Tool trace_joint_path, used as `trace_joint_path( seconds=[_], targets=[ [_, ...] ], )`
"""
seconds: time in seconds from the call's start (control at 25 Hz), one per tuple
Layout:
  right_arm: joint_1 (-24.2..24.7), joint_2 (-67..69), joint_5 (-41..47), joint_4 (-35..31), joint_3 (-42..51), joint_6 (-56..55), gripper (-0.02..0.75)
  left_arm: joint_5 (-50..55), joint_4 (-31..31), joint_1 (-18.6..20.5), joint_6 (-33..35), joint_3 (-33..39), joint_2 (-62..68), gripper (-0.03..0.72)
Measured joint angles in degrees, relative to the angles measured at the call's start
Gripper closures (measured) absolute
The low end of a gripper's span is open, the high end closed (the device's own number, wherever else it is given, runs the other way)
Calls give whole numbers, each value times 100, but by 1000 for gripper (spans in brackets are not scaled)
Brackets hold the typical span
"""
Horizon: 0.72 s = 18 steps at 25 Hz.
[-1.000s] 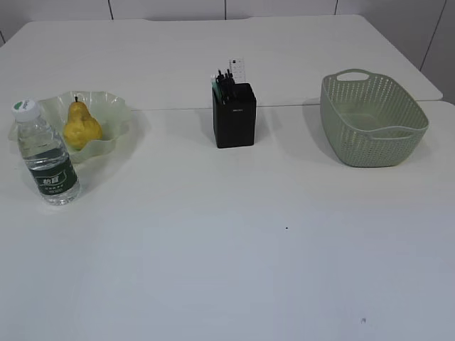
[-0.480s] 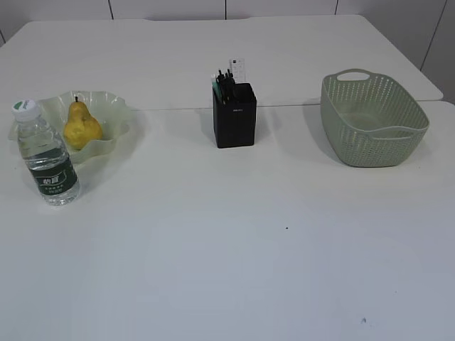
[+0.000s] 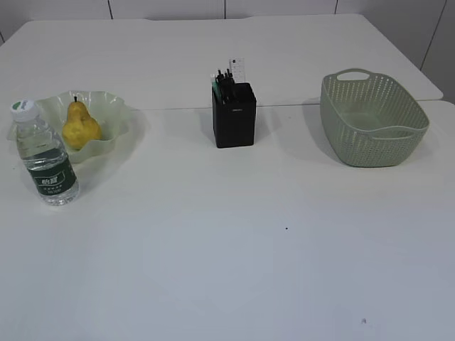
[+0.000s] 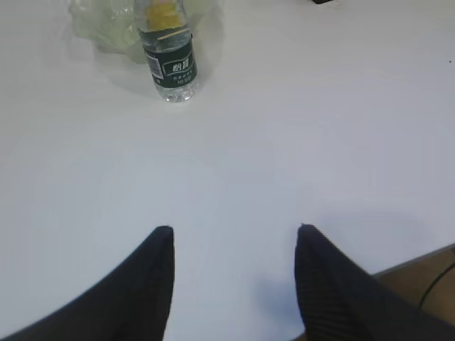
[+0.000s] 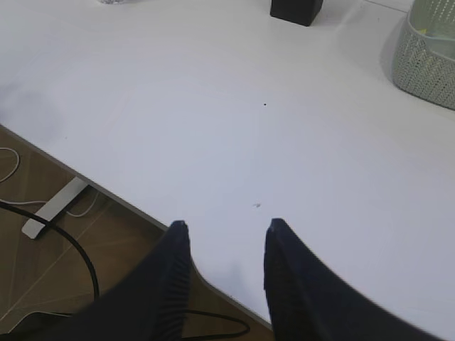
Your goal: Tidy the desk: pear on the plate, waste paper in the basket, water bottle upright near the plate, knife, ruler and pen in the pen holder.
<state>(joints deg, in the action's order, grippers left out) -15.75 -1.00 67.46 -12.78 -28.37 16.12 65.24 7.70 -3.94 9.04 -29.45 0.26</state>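
Exterior view: pear on plate, water bottle upright beside it.

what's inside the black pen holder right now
Sticking out of the pen holder are a clear ruler and several dark tips, apparently a pen and other tools. Their lower parts are hidden by the holder's walls, so I can't tell each item apart.

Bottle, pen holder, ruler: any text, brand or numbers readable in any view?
Nothing can be quoted.
Bottle: white print on the dark green label, too blurred to read.
Pen holder: small pale label on the front, too small to read.
Ruler: scale marks, no legible numbers.
Basket, plate: no text.
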Motion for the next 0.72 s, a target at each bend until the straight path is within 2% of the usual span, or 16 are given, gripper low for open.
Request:
trace_joint_path(
  seconds=[0.64, 0.72],
  targets=[
    [0, 0, -23, 23, 2, 0, 444, -96, 0, 0, -20, 24, 0, 305],
    [127, 0, -26, 23, 2, 0, 444, -96, 0, 13, -20, 24, 0, 305]
  ],
)
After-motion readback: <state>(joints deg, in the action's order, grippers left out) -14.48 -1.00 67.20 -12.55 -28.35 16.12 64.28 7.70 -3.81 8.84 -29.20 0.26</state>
